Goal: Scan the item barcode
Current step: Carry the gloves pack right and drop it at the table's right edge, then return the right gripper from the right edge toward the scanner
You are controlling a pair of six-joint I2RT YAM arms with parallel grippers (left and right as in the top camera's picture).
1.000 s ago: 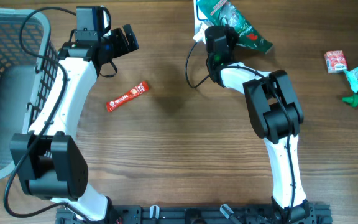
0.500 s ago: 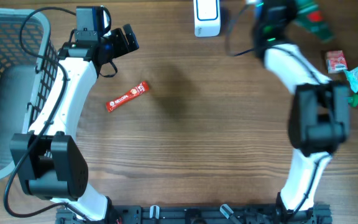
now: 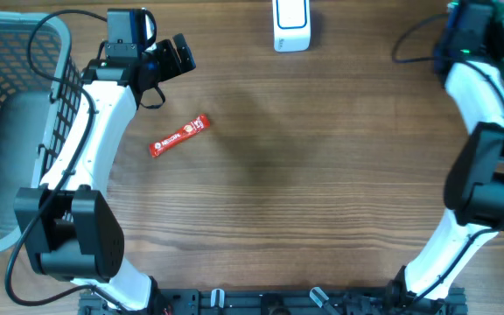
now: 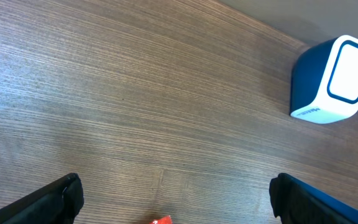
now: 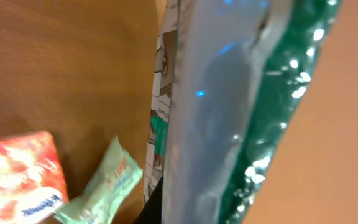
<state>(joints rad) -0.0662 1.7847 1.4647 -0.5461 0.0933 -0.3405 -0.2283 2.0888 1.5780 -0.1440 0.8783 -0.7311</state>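
A green foil packet [image 5: 229, 112] is gripped in the clenched right end effector [image 3: 490, 24] at the overhead frame's upper right, well apart from the scanner [image 3: 291, 24] at top centre, toward whose window the barcode is probably best held flat, while the left end effector [image 3: 180, 54] is released and empty.

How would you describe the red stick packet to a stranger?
Start at the grey basket on the table's left edge, then the left arm beside it. Just right of that arm, a slim red stick packet lies flat, slanted. Its nearest neighbour, the scanner at the far edge, is white and boxy.
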